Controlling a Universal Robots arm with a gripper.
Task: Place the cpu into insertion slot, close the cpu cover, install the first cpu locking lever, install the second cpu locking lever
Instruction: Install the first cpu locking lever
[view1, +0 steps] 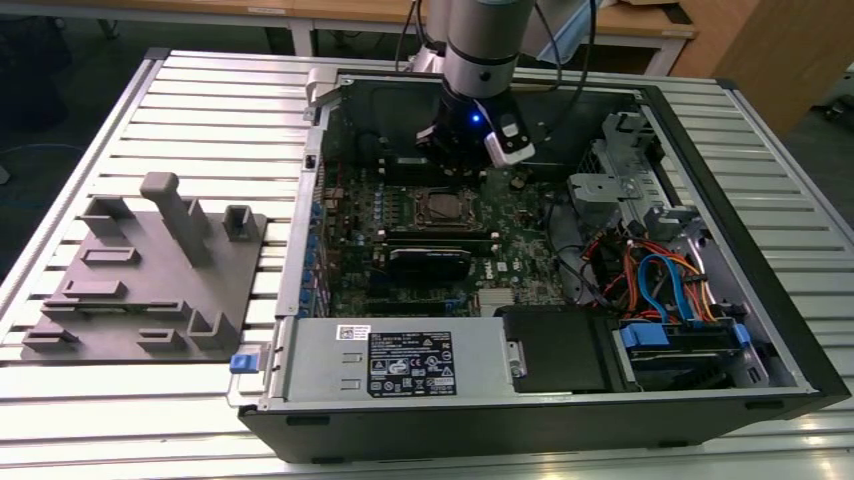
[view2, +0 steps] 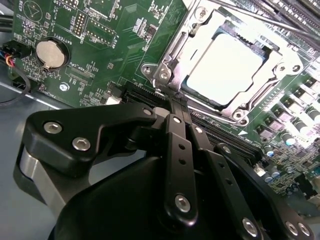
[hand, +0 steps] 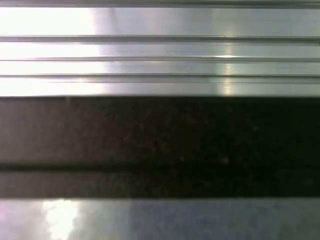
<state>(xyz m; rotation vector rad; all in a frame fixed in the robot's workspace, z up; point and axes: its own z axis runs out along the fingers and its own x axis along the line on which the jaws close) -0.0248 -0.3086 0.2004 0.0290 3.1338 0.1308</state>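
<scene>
The cpu (view2: 225, 65) lies flat in the insertion slot (view1: 438, 207), its silvery top bright under the light. The cpu cover (view2: 186, 50) is down around it as a metal frame. A thin lever rod (view2: 260, 22) runs along the socket's far side. My gripper (view2: 173, 100) is shut, its black fingers pressed together with nothing between them, and its tip is at the socket's near corner by a screw (view2: 164, 75). In the exterior view the gripper (view1: 461, 165) hangs just behind the socket, inside the open computer case.
The case wall (view1: 641, 150) rises around the motherboard (view1: 514, 225). A black card (view1: 430, 262) lies in front of the socket, and a long black slot (view2: 225, 140) lies beside my fingers. Cables (view1: 661, 280) and a power supply (view1: 387, 360) fill the front. A grey fixture plate (view1: 134, 290) sits on the exterior view's left.
</scene>
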